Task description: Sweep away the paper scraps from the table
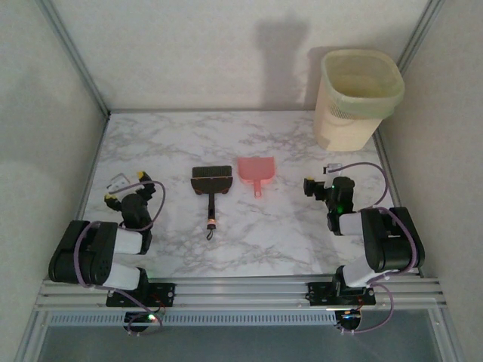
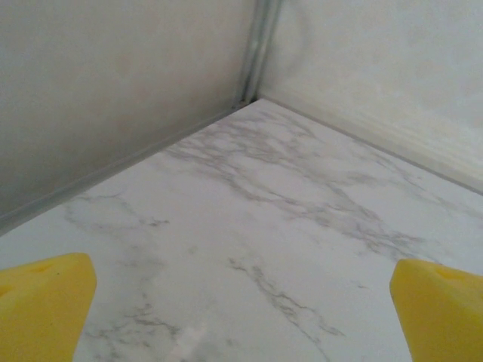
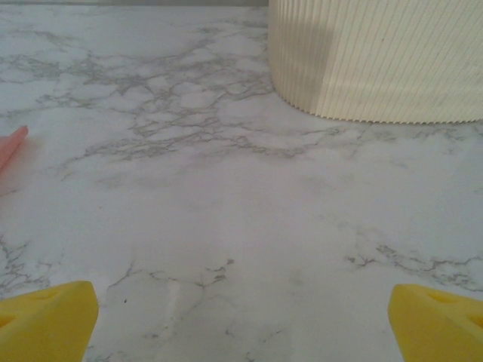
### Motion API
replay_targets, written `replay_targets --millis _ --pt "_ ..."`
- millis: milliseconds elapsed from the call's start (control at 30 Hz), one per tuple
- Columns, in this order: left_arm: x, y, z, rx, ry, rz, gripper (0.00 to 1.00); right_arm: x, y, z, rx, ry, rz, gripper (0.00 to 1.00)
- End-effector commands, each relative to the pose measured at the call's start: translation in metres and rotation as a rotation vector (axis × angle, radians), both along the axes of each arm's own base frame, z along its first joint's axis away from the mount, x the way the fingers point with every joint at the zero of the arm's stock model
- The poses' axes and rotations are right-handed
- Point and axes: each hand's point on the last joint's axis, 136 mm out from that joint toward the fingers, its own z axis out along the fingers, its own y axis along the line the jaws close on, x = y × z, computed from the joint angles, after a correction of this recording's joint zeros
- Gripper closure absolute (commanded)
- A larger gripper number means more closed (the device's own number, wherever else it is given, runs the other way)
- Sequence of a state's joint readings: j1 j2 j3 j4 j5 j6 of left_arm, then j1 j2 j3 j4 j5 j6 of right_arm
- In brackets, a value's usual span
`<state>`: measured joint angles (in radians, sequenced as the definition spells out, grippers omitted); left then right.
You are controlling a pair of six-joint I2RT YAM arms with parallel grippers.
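Top external view: my left gripper (image 1: 126,186) and right gripper (image 1: 319,179) gape empty, flanking brush (image 1: 210,179) and dustpan (image 1: 256,170) laid centre-frame on the desk (image 1: 287,234), presumably within reach.

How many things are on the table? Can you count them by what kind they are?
dark brown brush: 1
pink dustpan: 1
cream bin: 1
Total: 3
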<state>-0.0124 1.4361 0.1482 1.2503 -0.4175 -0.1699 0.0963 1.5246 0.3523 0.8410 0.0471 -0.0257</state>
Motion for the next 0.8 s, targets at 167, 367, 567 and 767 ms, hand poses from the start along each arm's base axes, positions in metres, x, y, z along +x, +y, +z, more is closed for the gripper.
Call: replay_targets --millis 167,367,567,767 --pt "0.024 -0.035 0.008 0.108 -0.018 -0.221 0.0 0.011 -0.016 0.007 0.014 -0.012 -0.087 0.01" --pt "0.03 -0.027 0.005 0.077 0.0 -0.2 0.01 0.012 -0.016 0.008 0.015 -0.013 -0.085 0.01" --pt "0.033 -0.027 0.004 0.065 0.006 -0.221 0.01 0.011 -0.016 0.008 0.017 -0.011 -0.085 0.01" --pt "0.034 -0.028 0.003 0.062 0.011 -0.227 0.0 0.012 -0.015 0.008 0.018 -0.011 -0.084 0.01"
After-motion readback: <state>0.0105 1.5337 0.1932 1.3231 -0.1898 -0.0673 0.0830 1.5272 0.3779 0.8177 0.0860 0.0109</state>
